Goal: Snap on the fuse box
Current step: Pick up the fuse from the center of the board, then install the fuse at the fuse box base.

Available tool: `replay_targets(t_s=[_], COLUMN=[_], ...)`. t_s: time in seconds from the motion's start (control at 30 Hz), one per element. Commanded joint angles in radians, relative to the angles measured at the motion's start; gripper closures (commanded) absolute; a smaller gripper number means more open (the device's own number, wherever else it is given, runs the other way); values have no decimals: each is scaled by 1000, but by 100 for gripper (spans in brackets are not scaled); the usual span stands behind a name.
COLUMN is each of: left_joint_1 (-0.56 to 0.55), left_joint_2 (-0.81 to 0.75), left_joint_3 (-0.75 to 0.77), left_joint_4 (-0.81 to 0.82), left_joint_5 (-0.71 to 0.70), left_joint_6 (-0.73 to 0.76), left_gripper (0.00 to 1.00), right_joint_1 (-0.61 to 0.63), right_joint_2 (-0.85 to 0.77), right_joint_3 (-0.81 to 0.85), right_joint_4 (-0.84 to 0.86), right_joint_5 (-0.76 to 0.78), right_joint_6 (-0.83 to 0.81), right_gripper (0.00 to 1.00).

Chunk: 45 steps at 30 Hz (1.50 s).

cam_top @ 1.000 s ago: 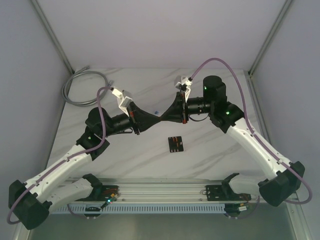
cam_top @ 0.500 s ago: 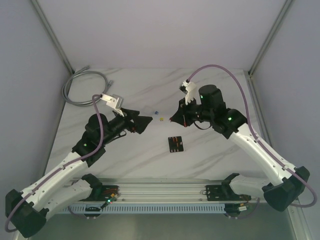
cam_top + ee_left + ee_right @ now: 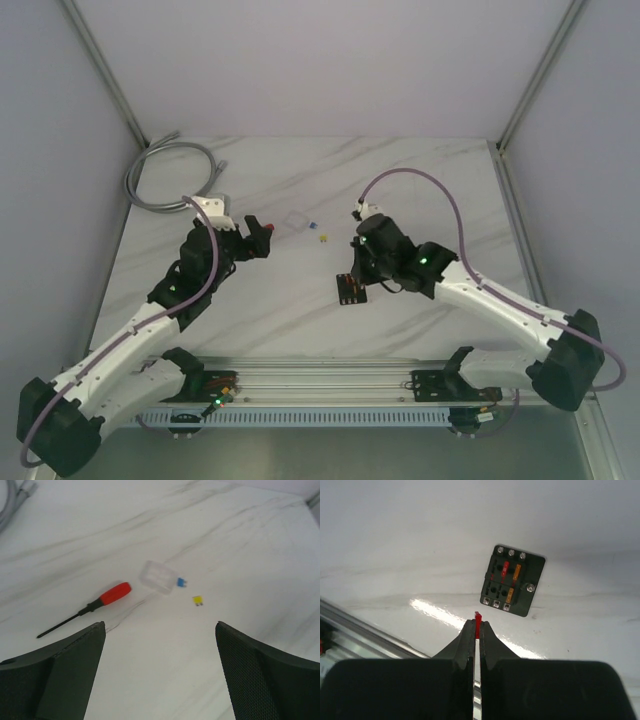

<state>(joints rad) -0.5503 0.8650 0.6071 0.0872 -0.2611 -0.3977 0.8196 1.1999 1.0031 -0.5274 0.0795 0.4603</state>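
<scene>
The fuse box (image 3: 350, 289) lies flat on the marble table, a black square with red and orange fuses in its slots (image 3: 513, 580). My right gripper (image 3: 477, 625) is shut on a small red fuse (image 3: 478, 620), just short of the box's near edge; in the top view the gripper (image 3: 356, 271) hangs over the box. My left gripper (image 3: 160, 627) stands wide open with nothing between its fingers, left of centre in the top view (image 3: 260, 238). In front of it lies a clear cover (image 3: 158, 577).
A red-handled screwdriver (image 3: 115, 593) lies left of the clear cover (image 3: 293, 220). A blue fuse (image 3: 181, 583) and a yellow fuse (image 3: 198, 600) lie loose to its right. A grey cable (image 3: 165, 165) is coiled at the back left. A metal rail (image 3: 320, 385) runs along the front edge.
The two grippers were together at mid-table and have parted. The left one opened and drew back to the left. The right one came down over the fuse box.
</scene>
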Motion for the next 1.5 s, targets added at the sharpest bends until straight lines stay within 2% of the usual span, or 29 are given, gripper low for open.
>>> replay_targets(t_s=[0.0, 0.17, 0.37, 0.53, 0.9, 1.47], left_joint_1=[32, 58, 64, 64, 66, 66], left_joint_2=[16, 11, -31, -61, -35, -38], left_joint_3=[-5, 55, 115, 97, 99, 94], left_joint_4=[-26, -114, -214, -213, -208, -207], left_joint_5=[-84, -103, -132, -180, -167, -159], left_joint_6=[-2, -24, 45, 76, 64, 59], left_gripper=[0, 0, 0, 0, 0, 0], right_joint_1=[63, 107, 133, 146, 161, 170], right_joint_2=[55, 122, 206, 263, 367, 376], right_joint_3=[-29, -56, -70, -72, -55, -7], right_joint_4=[15, 68, 99, 99, 99, 55], right_joint_5=[181, 244, 292, 331, 368, 420], right_joint_6=[102, 141, 181, 210, 222, 229], right_gripper=[100, 100, 100, 100, 100, 100])
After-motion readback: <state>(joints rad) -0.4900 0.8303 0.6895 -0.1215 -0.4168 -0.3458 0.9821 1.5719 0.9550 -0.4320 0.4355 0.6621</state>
